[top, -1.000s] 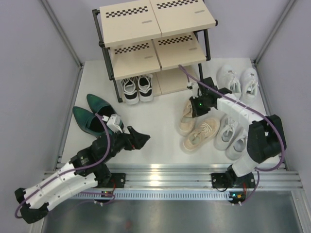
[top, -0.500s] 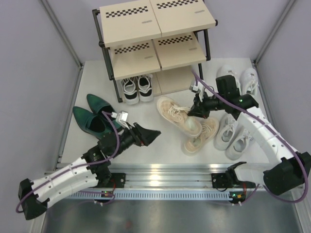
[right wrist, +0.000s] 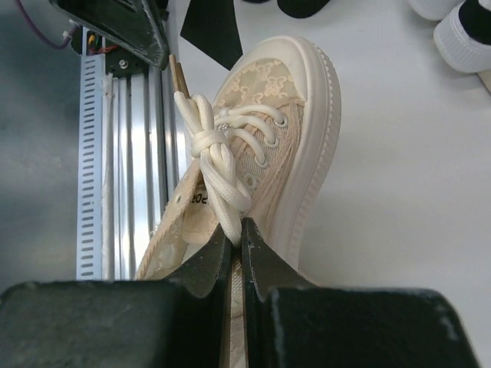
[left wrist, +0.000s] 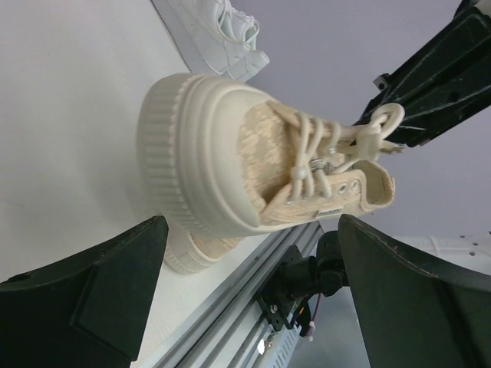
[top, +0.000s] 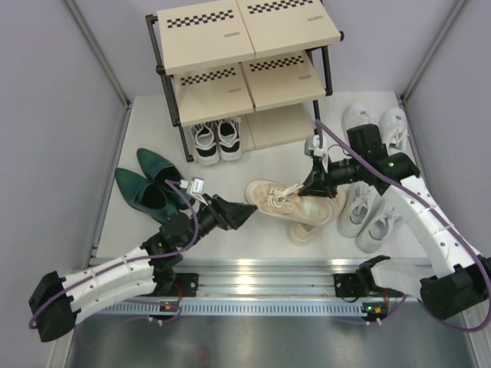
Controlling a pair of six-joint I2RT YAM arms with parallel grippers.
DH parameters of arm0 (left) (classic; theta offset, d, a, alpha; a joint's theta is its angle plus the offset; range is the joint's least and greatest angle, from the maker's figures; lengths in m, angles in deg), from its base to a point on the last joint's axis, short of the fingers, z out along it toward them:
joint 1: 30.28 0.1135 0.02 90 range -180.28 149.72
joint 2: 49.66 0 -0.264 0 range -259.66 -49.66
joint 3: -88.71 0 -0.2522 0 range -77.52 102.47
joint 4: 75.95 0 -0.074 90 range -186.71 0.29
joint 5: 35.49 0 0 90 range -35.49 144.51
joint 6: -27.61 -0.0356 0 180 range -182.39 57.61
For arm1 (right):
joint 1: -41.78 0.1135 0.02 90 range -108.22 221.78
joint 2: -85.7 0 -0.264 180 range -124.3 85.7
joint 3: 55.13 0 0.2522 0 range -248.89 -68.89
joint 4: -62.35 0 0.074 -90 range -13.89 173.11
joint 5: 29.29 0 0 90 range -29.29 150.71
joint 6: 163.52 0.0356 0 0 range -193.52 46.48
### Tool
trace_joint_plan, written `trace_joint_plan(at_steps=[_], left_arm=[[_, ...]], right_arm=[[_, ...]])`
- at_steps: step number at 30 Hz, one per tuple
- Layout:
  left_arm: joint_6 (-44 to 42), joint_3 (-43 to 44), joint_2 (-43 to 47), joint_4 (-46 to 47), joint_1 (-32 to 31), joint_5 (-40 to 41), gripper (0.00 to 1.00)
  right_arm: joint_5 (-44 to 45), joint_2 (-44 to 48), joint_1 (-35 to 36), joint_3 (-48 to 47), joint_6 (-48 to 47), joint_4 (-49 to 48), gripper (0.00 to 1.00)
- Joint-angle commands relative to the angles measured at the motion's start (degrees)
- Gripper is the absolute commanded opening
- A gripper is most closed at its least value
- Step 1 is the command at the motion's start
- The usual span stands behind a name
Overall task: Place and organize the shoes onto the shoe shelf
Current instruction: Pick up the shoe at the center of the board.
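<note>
Right gripper (right wrist: 236, 230) pinches the sneaker (top: 280, 201) by its floppy tongue — light, dangly. Left gripper (top: 245, 215) gapes wide, stiff toe just ahead of its fingers (left wrist: 100, 284) — I'd grab there.

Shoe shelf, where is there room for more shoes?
The top board and middle board are bare. The bottom board is free right of the black-and-white sneakers. Around the white sneakers it is crowded.
</note>
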State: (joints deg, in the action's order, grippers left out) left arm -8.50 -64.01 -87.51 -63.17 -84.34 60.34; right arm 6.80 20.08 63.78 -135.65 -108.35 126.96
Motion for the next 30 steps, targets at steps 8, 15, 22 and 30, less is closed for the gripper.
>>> trace_joint_plan(at_steps=[8,15,22,30], left_arm=[[4.91,-4.46,4.8,9.04,0.1,3.23,0.98],[6.14,-2.44,-1.07,13.09,0.1,-0.11,0.98],[8.6,-2.18,-6.1,17.4,0.71,-1.26,0.98],[11.67,-1.48,-9.43,27.14,1.07,-3.89,0.93]], right_arm=[[-9.36,3.4,-0.2,-4.96,-0.42,-2.07,0.0],[-12.18,2.61,-0.11,-6.19,-0.33,-1.37,0.0],[-12.89,3.57,-0.03,-6.01,-0.85,-0.58,0.0],[-11.4,4.19,-0.11,1.01,-0.59,-3.12,0.0]])
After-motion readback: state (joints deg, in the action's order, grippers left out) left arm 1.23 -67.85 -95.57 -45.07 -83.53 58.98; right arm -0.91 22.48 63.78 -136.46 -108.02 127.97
